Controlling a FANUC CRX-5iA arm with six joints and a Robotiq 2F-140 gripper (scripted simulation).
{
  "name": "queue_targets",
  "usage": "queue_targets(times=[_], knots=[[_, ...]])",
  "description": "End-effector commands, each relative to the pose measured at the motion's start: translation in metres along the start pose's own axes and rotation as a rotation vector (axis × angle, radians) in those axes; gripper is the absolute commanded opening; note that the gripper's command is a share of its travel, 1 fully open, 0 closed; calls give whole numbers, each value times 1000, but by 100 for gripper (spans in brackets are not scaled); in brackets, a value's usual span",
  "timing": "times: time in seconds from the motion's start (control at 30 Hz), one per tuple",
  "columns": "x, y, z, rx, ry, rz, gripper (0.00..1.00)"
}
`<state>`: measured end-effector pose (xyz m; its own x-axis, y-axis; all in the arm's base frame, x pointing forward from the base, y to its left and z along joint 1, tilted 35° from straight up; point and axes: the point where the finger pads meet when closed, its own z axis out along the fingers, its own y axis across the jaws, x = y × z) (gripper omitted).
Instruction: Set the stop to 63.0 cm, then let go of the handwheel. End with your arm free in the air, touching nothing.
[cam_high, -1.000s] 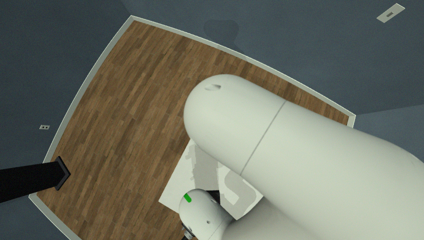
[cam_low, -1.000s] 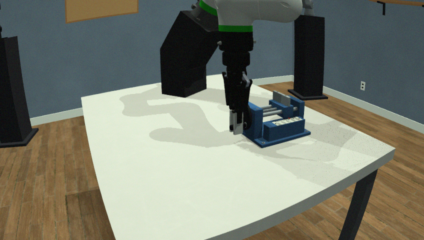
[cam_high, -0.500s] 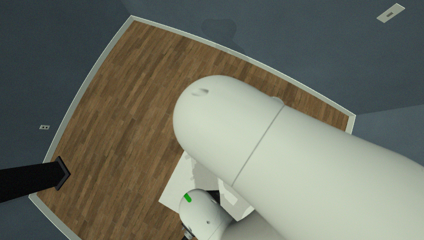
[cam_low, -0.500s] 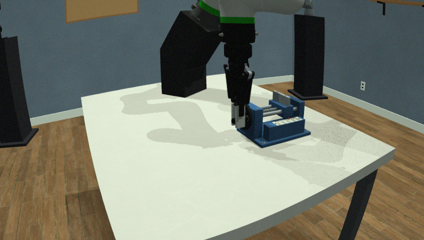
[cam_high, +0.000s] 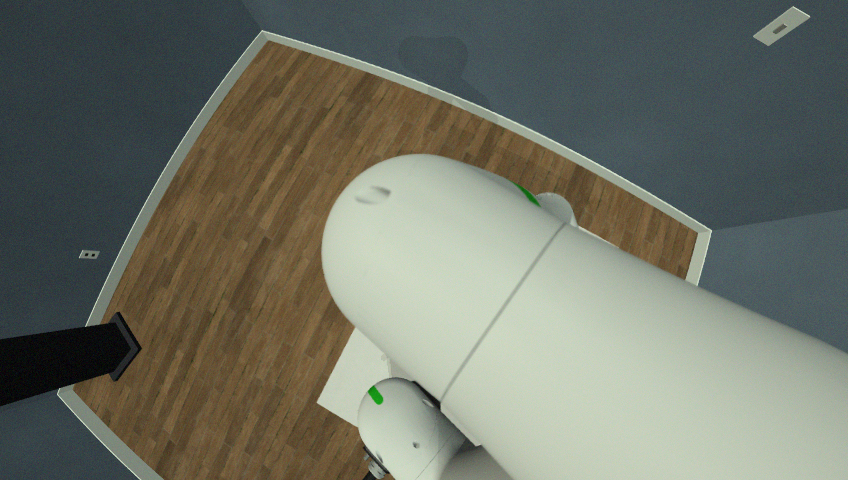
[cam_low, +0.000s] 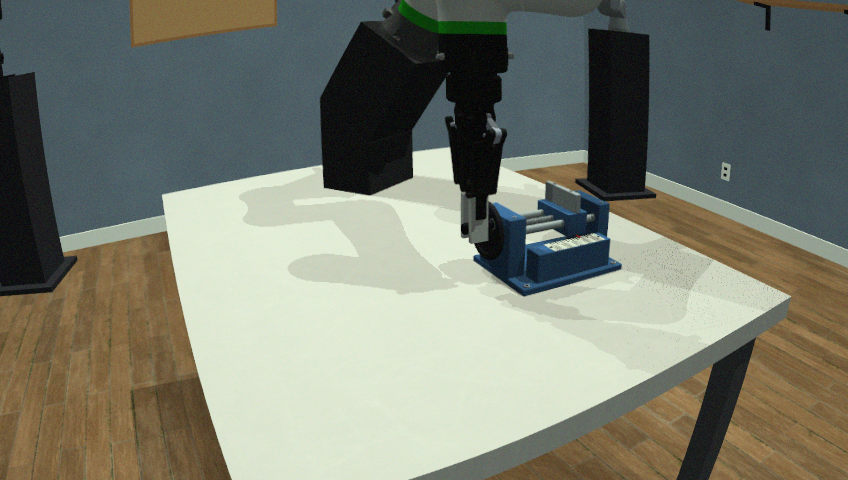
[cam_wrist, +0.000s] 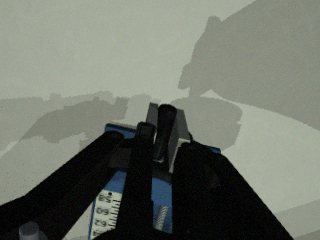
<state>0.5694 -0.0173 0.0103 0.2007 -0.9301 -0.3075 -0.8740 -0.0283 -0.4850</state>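
Note:
A blue stop fixture (cam_low: 556, 261) (cam_wrist: 162, 206) stands on the white table (cam_low: 357, 356) (cam_high: 343, 380), right of middle. It has a black handwheel (cam_low: 495, 239) at its left end, two steel rods (cam_low: 550, 224), a grey stop plate (cam_low: 562, 196) near the far end and a white scale strip (cam_low: 574, 242) (cam_wrist: 106, 211) on its front block. My gripper (cam_low: 475, 228) (cam_wrist: 163, 119) points straight down at the handwheel's left face and is shut on the handwheel's handle. The handle itself shows between the fingertips in the wrist view. In the top view the arm hides the fixture and the gripper.
The arm's black base block (cam_low: 368, 118) stands on the table behind the fixture. Black columns stand on the floor at the back right (cam_low: 615, 113) and far left (cam_low: 23, 178). The table's right edge (cam_low: 773, 303) is close behind the fixture.

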Motion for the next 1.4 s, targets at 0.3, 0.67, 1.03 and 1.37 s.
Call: queue_targets(times=[0.3,0.67,1.03,1.37], knots=[[0,11,-10,-1,0,0,4],[0,24,-13,-1,0,0,4],[0,33,-12,-1,0,0,4],[0,40,-9,-1,0,0,4]])
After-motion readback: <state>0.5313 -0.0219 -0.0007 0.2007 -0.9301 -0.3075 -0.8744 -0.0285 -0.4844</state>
